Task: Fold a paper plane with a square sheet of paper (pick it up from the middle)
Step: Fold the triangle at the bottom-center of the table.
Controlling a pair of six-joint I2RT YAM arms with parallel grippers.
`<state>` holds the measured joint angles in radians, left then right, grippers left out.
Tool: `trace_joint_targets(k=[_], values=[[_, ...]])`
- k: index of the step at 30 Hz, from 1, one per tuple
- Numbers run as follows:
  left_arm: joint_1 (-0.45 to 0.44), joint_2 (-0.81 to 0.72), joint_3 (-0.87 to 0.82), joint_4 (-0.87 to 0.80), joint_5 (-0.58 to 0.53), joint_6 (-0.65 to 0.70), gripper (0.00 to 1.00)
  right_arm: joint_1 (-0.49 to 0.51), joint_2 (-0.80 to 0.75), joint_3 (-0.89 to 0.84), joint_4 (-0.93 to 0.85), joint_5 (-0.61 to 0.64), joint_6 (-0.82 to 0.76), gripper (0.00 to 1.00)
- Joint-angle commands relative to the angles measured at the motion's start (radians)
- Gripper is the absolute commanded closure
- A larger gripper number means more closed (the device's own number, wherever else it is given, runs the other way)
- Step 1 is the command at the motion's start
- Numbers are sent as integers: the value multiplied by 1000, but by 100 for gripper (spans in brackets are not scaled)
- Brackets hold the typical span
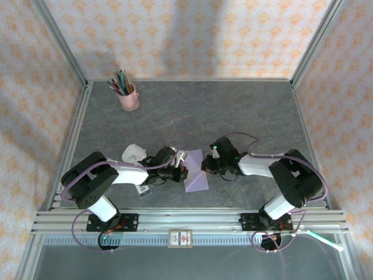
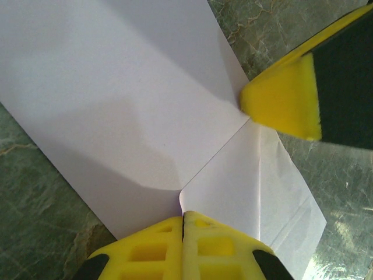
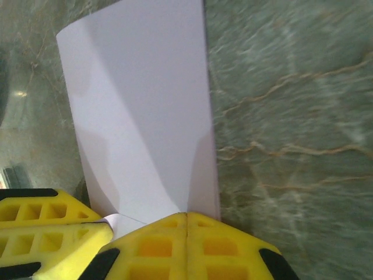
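The square sheet of paper (image 1: 196, 173) is light purple and partly folded, lying between the two arms near the table's front. In the left wrist view the square sheet of paper (image 2: 116, 99) shows overlapping flaps. One flap edge curls up into the seam of my left gripper (image 2: 183, 217), which is shut on it. My right gripper (image 3: 186, 214) is shut with its tips down by the opposite edge, where the square sheet of paper (image 3: 145, 116) lies flat. From above, the left gripper (image 1: 184, 170) and right gripper (image 1: 208, 165) face each other across the sheet.
A pink cup of pens (image 1: 129, 97) stands at the back left. A crumpled white wad (image 1: 133, 153) and a small white card (image 1: 143, 189) lie by the left arm. Metal rails (image 1: 186, 220) run along the near edge; patterned walls enclose the grey table.
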<state>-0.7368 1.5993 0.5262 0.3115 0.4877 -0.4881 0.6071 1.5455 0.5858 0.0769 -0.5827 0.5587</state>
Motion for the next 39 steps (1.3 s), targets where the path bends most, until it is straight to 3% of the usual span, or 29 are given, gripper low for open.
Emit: trace_joint_targets(k=[1, 9, 22, 39], values=[[6, 72, -40, -163, -59, 29, 100, -21, -53, 28, -84, 62, -40, 100], [7, 72, -38, -163, -58, 28, 100, 15, -171, 1, -27, 20, 5, 100], [7, 79, -35, -161, -55, 31, 100, 186, -81, -59, 134, 23, 129, 100], [7, 82, -38, -163, -57, 33, 100, 137, 0, -58, 75, 64, 58, 100]])
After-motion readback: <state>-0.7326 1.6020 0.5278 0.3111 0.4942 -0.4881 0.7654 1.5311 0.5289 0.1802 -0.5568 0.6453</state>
